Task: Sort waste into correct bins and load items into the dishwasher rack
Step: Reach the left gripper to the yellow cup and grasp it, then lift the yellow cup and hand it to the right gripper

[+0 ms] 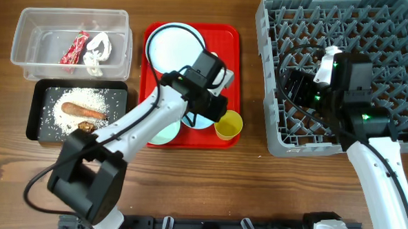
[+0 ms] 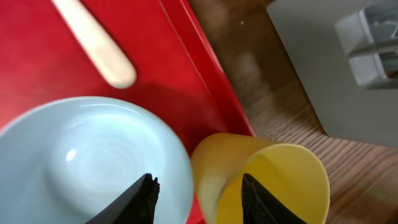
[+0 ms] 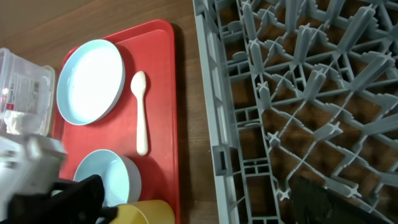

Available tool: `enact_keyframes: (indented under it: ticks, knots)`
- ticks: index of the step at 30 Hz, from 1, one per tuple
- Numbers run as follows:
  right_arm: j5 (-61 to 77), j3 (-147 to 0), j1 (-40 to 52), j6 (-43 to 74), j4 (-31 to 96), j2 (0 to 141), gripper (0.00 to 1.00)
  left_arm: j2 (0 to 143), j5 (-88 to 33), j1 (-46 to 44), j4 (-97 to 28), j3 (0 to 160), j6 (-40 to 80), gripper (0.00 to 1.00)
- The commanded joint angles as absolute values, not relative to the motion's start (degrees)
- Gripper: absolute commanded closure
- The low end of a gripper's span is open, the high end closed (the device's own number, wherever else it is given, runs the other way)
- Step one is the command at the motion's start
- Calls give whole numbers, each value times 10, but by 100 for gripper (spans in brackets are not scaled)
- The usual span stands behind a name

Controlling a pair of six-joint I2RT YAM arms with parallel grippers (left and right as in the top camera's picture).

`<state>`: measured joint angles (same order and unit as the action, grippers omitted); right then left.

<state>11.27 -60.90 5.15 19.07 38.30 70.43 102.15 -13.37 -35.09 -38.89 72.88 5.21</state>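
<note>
A red tray (image 1: 228, 39) holds a light-blue plate (image 1: 172, 47), a light-blue bowl (image 1: 167, 132) and a yellow cup (image 1: 228, 125) at its front right corner. My left gripper (image 1: 214, 115) is half shut low over the tray. In the left wrist view it (image 2: 199, 202) straddles the cup (image 2: 286, 180) wall, with one finger inside the cup and the other over the bowl (image 2: 93, 162). A white spoon (image 2: 96, 46) lies behind. My right gripper (image 1: 295, 87) is open and empty over the left part of the grey dishwasher rack (image 1: 373, 25).
A clear container (image 1: 28, 31) at the back left holds a red wrapper (image 1: 74, 47) and crumpled white waste (image 1: 96, 51). A black tray (image 1: 38, 128) in front of it holds rice and a carrot-like piece (image 1: 83, 111). Bare wood lies between tray and rack.
</note>
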Motion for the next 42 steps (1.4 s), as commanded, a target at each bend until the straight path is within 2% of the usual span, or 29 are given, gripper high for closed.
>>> enact_keyframes:
  ticks: [1,5,11,17,22,27,34,36,42]
  knots:
    - [102,-618,49,194,386,709,2,1051,-120,-374,-398,731,56,57]
    - [102,-618,49,192,392,709,2,1055,-106,-381,-401,731,57,64]
    - [100,-618,49,193,399,709,2,1054,-93,-380,-401,731,69,96]
    - [101,-618,49,194,401,709,2,1049,-93,-380,-404,732,70,96]
    - [124,-618,49,185,400,709,0,1025,-107,-357,-438,749,128,96]
    - [272,-618,49,165,338,712,0,983,-267,-283,-451,763,131,96]
    - [544,-618,51,154,155,752,0,948,-672,-128,-361,763,122,96]
    - [599,-618,51,154,114,771,0,948,-738,-107,-339,763,122,96]
    - [682,-618,69,154,55,813,0,948,-821,-85,-306,763,123,96]
